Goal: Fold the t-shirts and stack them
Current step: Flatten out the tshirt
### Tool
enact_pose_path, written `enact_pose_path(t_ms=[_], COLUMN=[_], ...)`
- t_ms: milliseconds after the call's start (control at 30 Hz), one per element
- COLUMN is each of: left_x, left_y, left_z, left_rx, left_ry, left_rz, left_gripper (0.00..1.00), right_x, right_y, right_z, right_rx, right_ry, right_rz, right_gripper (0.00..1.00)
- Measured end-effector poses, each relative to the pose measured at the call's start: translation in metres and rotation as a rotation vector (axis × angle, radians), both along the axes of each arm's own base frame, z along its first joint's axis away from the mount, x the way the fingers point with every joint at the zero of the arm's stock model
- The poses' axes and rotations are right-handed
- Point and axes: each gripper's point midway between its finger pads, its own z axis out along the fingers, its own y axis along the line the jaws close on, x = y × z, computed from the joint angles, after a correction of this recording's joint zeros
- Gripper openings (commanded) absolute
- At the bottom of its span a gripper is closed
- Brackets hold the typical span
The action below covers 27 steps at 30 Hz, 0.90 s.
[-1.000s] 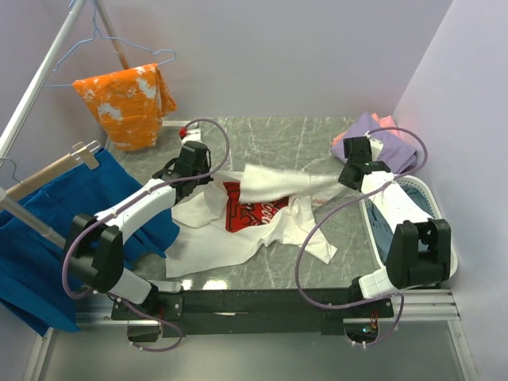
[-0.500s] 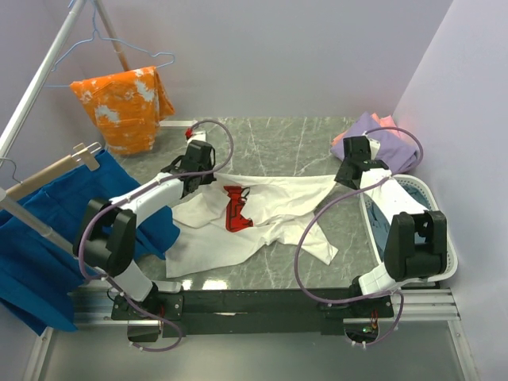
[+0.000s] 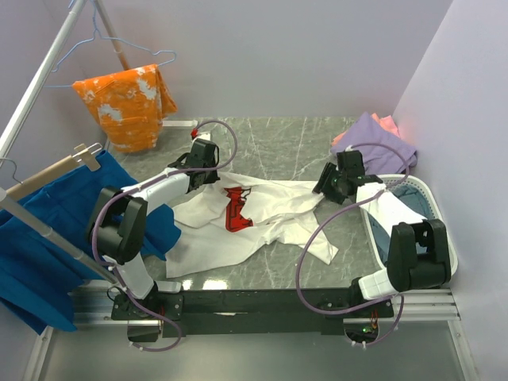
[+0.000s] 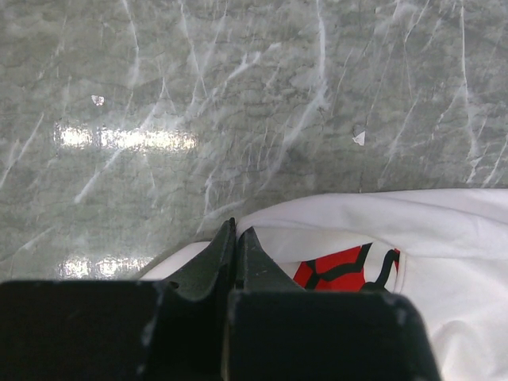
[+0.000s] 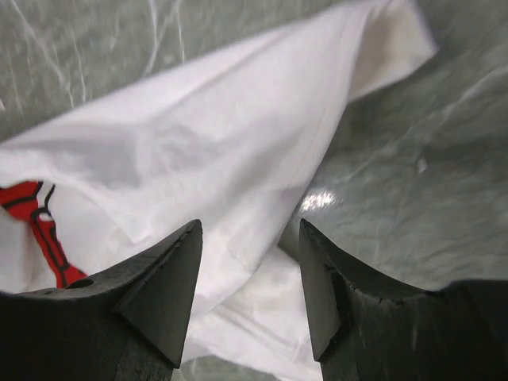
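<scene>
Just dropped tee (image 3: pixel 270 198) from right tool (image 5: pixel 250 230), now spread wide above it. Keeping left tool (image 4: pixel 236 230) pressed together at far edge. Lying across bench (image 3: pixel 278 139) now, so probably one fold done.

The white t-shirt (image 3: pixel 262 214) in the middle of the table (image 3: pixel 278 139) bore a red print with black lines. The table was grey-green marble with white veins. At its far right corner lay a purple t-shirt (image 3: pixel 385 147) and a salmon-pink t-shirt (image 3: pixel 387 121). Beyond the far left corner hung an orange garment (image 3: pixel 127 99) splotched with white, and beyond the left edge a bright blue cloth (image 3: pixel 40 230). The basket (image 3: pixel 450 238) at the right edge was white. The left gripper (image 4: pixel 236 232) and the right gripper (image 5: pixel 250 226) were black, and their cables (image 3: pixel 230 139) purple.
</scene>
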Motion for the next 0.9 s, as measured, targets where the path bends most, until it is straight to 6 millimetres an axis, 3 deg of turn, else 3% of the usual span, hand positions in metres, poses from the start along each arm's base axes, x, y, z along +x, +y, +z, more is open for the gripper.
enact_pose_path(t_ms=[167, 467, 700, 900], left_x=[0.0, 0.0, 0.0, 0.0], left_y=[0.0, -0.001, -0.001, -0.001], left_z=[0.0, 0.0, 0.0, 0.0], left_rx=[-0.002, -0.004, -0.004, -0.004], left_ry=[0.001, 0.002, 0.002, 0.002], left_rz=[-0.002, -0.005, -0.005, -0.005], left_gripper=[0.01, 0.01, 0.01, 0.01], right_x=[-0.02, -0.02, -0.028, -0.04], right_y=[0.022, 0.055, 0.07, 0.07], right_z=[-0.019, -0.019, -0.03, -0.03], right_rx=[0.092, 0.171, 0.177, 0.149], right_ry=[0.065, 0.056, 0.091, 0.096], right_rz=[0.028, 0.079, 0.105, 0.102], right_gripper=[0.59, 0.58, 0.58, 0.58])
